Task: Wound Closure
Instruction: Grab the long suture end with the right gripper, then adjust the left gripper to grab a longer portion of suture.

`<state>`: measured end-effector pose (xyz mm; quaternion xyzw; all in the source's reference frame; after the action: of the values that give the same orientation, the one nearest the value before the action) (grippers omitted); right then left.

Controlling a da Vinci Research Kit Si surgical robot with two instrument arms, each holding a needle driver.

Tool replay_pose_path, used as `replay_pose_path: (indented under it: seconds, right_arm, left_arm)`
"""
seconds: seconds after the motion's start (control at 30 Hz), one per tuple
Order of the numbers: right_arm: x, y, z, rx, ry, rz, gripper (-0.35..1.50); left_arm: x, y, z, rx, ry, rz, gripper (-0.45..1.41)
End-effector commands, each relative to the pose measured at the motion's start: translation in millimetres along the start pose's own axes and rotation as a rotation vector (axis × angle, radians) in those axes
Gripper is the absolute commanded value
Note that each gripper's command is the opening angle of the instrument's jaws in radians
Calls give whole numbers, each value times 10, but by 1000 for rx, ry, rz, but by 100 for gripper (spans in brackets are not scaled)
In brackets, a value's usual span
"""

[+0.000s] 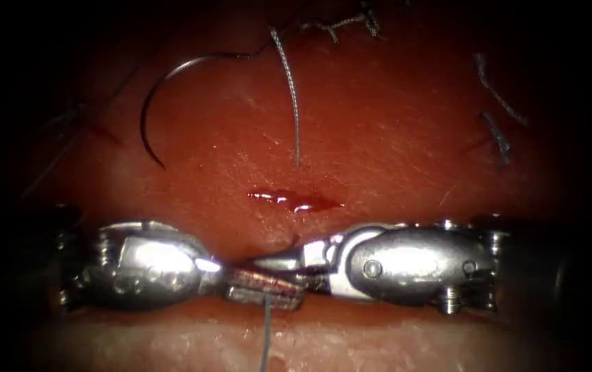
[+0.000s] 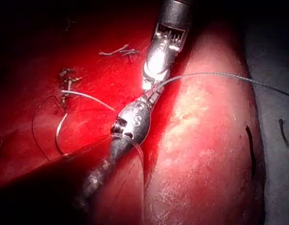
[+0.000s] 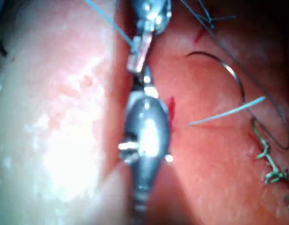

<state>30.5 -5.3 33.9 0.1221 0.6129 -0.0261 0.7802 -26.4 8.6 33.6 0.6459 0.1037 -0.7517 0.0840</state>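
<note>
Your left tool [image 1: 261,288] pinched the thread [image 1: 266,331]; right tool [image 1: 275,263] seemed closed, empty; needle [image 1: 155,103] lay free at ten o'clock on the tissue [image 1: 392,138] — thread handling, I judged.

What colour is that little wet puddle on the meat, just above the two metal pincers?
Glossy bright red fluid, clearest in the endoscope view.

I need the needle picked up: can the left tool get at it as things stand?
Probably, once freed: the needle lies loose on the tissue with nothing over it, but the left tool looks shut on the thread, tip to tip with the right tool.
</note>
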Motion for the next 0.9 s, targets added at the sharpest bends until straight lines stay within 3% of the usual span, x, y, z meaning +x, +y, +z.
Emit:
replay_pose_path:
  seconds: [0.03, 0.4, 0.57, 0.73, 0.77, 0.8, 0.9]
  right_arm:
    - [-1, 4, 8, -6, 13, 21, -35]
    - [-6, 12, 15, -47, 38, 240, -35]
    - [-20, 7, 21, -10, -2, 186, -35]
    - [-17, 11, 17, -8, -1, 130, -35]
    - [-16, 12, 15, -7, 0, 126, -35]
    - [-14, 13, 12, -4, 5, 117, -35]
    - [-12, 15, 7, -19, 0, 114, -35]
  left_arm:
    - [-5, -3, 6, 0, 1, 2, -45]
    - [-6, -1, 7, 0, 0, 3, -45]
    - [-5, 0, 6, -1, 0, 4, -45]
    - [-4, -3, 5, 2, 0, 2, -45]
    - [-3, -4, 4, 5, -1, 1, -11]
    - [-2, -5, 3, 10, -3, -1, 34]
    - [3, -10, 0, 25, -8, -53, 81]
